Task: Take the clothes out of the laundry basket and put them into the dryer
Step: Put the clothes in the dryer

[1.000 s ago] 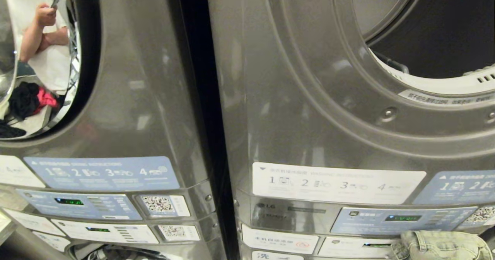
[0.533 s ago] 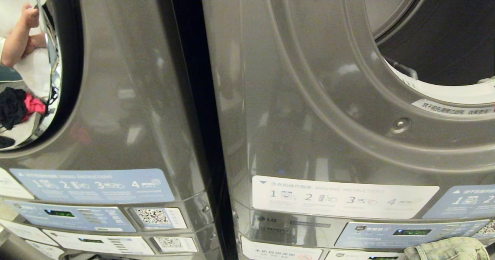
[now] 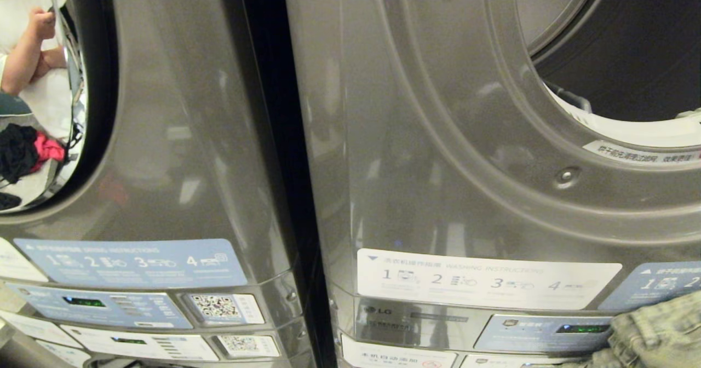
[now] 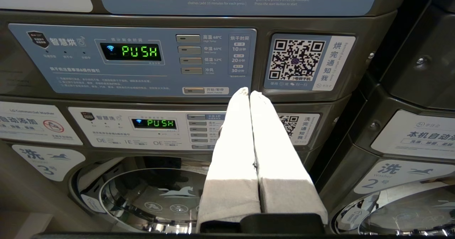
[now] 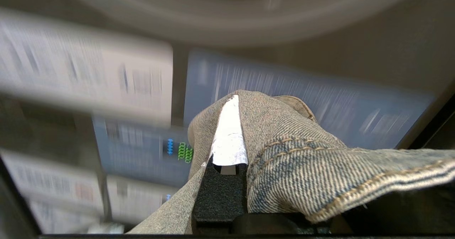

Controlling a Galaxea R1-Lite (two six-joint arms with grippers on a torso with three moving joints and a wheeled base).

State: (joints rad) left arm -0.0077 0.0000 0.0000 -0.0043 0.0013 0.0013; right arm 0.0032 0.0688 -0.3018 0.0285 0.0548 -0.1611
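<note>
The dryer's open drum (image 3: pixel 630 56) shows dark at the upper right of the head view, ringed by a grey door frame (image 3: pixel 493 138). A bundle of faded blue-grey jeans (image 3: pixel 657 329) rises into the lower right corner, below the opening and in front of the control panel. In the right wrist view my right gripper (image 5: pixel 231 98) is shut on the jeans (image 5: pixel 302 160), whose denim drapes over both sides of the fingers. My left gripper (image 4: pixel 249 91) is shut and empty, parked before the neighbouring machine's panel. The laundry basket is out of view.
A second stacked machine stands to the left, and its round door glass (image 3: pixel 33 110) reflects a person in a white shirt and some dark and pink clothes. A dark gap (image 3: pixel 268 138) separates the two machines. Label stickers and lit displays (image 4: pixel 140 51) cover the panels; a washer door (image 4: pixel 149 196) lies below.
The head camera shifted early on, then held still. The jeans have risen higher in the lower right corner and now cover part of the control panel. The left gripper has not moved.
</note>
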